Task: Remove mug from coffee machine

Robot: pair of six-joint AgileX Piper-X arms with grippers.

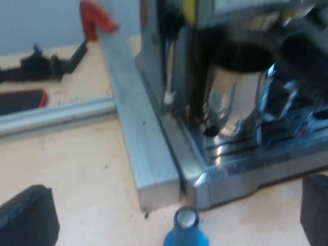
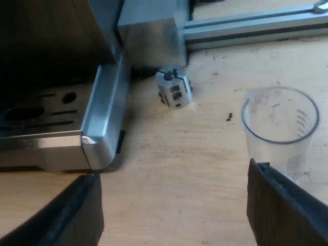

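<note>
A shiny metal mug [image 1: 233,97] stands upright on the espresso machine's [image 1: 225,15] drip tray [image 1: 241,154], under its front, with the mug's handle [image 1: 279,97] turned sideways. My left gripper [image 1: 172,205] is open above the wooden table, short of the tray's corner and apart from the mug. A blue tamper [image 1: 185,230] stands on the table between its fingers [image 1: 28,218]. My right gripper [image 2: 174,184] is open over bare wood by another corner of the drip tray [image 2: 100,128], with nothing between its fingers. A clear measuring glass [image 2: 279,128] stands close to one finger [image 2: 284,205].
A thick aluminium rail [image 1: 138,133] runs along the machine's side, with a second rail [image 1: 56,115] branching off. A red clamp [image 1: 95,18] and dark tools [image 1: 41,64] lie beyond them. A small metal block [image 2: 174,88] sits near a rail's end [image 2: 151,36].
</note>
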